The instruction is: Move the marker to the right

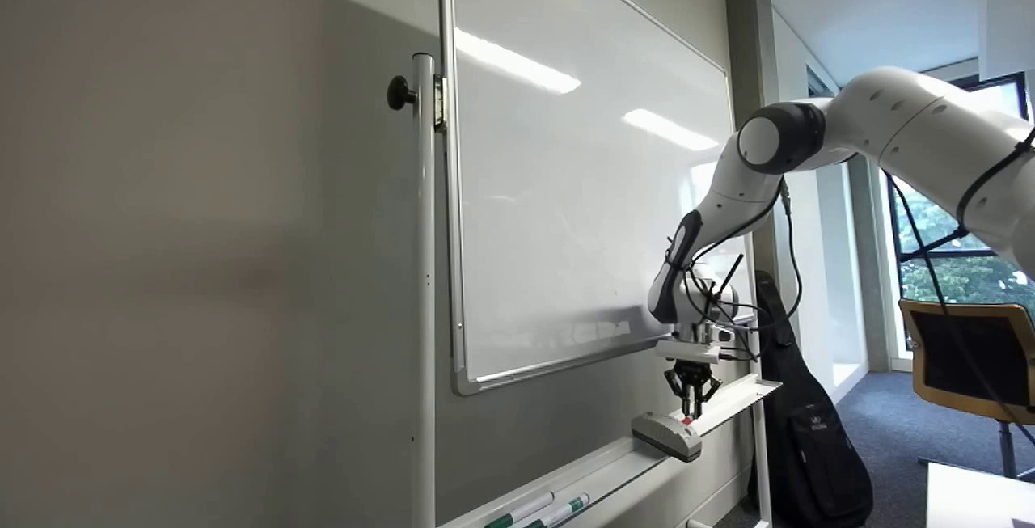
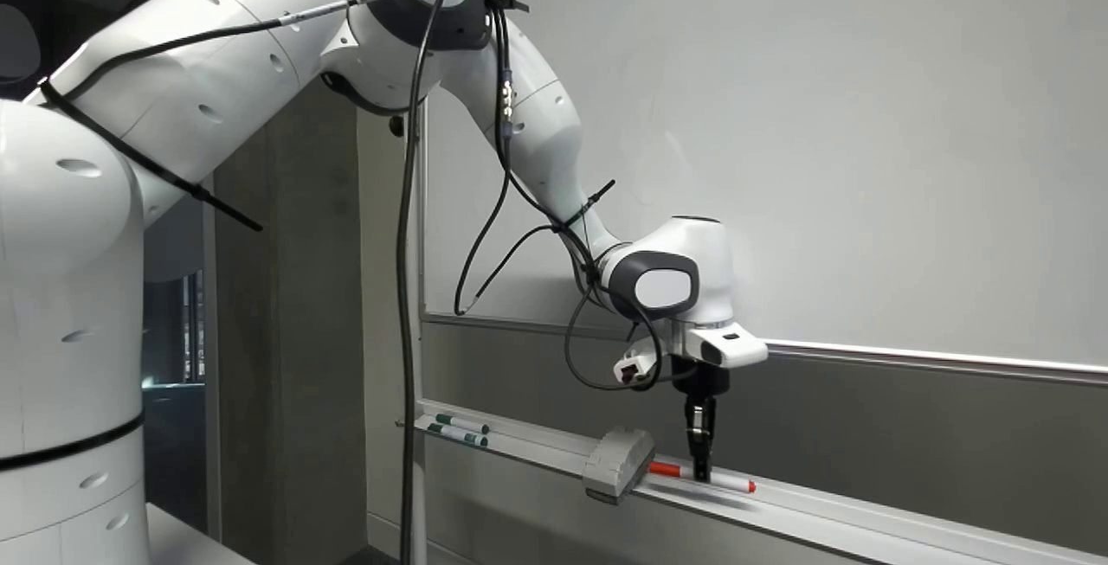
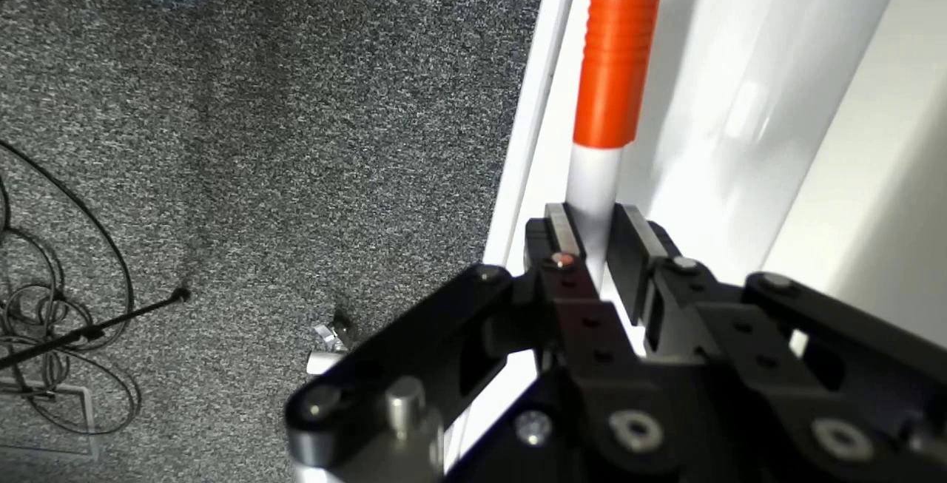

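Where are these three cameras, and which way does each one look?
An exterior view: nearest the green markers, looking along the tray and whiteboard toward a window; arm and claw show.
An exterior view: in front of the whiteboard, facing it and the eraser at a slant; arm and claw show.
Wrist view: on the arm near the claw, looking down at red marker, tray and carpet; mostly claw shows.
Both exterior views share whiteboard, tray, eraser, claw.
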`<action>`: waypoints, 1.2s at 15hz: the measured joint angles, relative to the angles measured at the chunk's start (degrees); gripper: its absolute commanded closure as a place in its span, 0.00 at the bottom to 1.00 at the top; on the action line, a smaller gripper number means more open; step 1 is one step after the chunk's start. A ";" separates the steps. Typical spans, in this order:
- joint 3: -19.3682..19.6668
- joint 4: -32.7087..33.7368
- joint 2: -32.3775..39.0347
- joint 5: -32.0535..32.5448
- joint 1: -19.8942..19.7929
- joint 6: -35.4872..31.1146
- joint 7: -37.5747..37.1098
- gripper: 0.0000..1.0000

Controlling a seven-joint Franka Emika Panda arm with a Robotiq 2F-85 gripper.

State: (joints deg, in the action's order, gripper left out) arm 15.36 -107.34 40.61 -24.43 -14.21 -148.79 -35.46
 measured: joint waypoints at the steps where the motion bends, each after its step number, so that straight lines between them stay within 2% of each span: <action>1: 0.00 0.00 0.38 -0.17 0.00 -0.24 0.00 0.95; 8: -0.09 -0.05 2.19 -2.62 0.00 -5.64 -0.03 0.95; 14: -0.68 -0.36 2.66 -4.04 0.00 -7.25 -0.05 0.95; 15: -0.76 -0.42 2.69 -4.09 0.00 -7.27 -0.05 0.83; 16: -0.82 -0.46 2.76 -4.10 0.00 -7.27 -0.05 0.57; 17: -0.88 -0.47 2.88 -4.10 -0.01 -7.27 -0.05 0.55; 18: -0.95 -0.47 3.05 -4.10 -0.01 -7.27 -0.05 0.49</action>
State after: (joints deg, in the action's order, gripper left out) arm 14.40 -107.81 43.66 -28.54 -14.22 -156.06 -35.51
